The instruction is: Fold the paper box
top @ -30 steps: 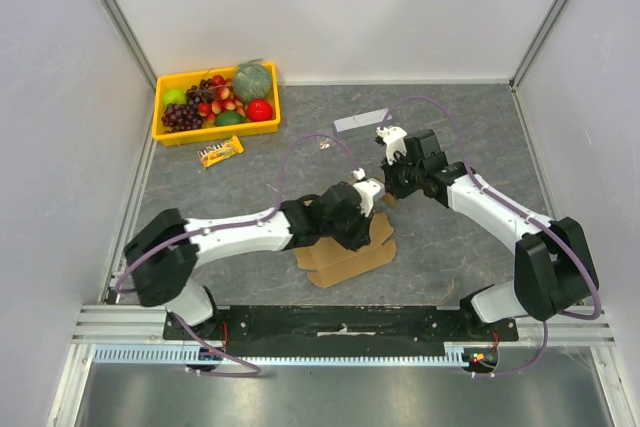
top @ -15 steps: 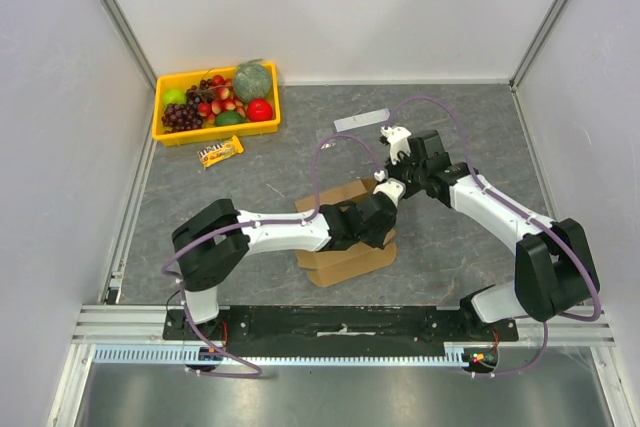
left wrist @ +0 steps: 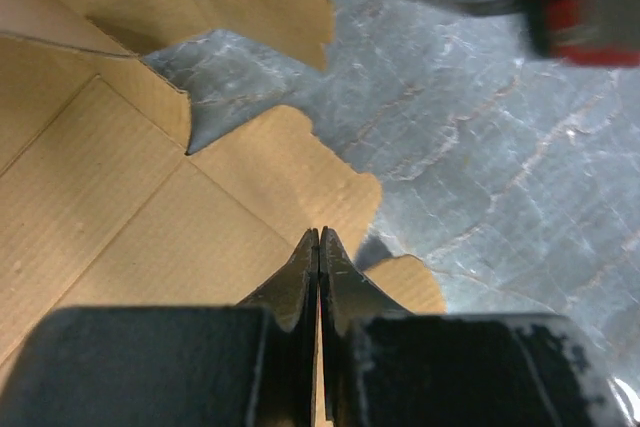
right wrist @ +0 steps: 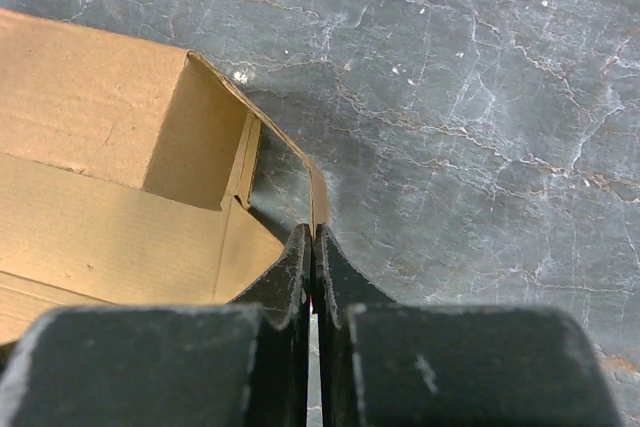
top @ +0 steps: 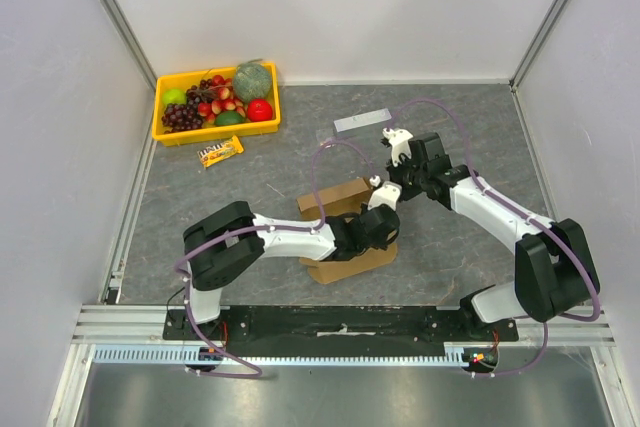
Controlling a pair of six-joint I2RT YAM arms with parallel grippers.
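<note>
paper box (top: pixel 335 197) | flap in right gripper (right wrist: pixel 313 232) | under left gripper (left wrist: pixel 319 235)

You swung the left arm (top: pixel 290 237) rightward at the elbow and pushed the left gripper (left wrist: pixel 319 237) further across the paper box (top: pixel 335 199). Its far panel rose from flat to upright, and the right gripper (right wrist: pixel 312 232) shifted slightly toward it.

Middle of the paper box (top: pixel 336 197) hidden under the left arm (top: pixel 298 236).

Both arms bent inward, wrists close together.
Left arm (top: pixel 290 237) lies low, left pincer (left wrist: pixel 318 237) closed; right pincer (right wrist: pixel 313 232) pinches the paper box (right wrist: pixel 90 147) flap.
</note>
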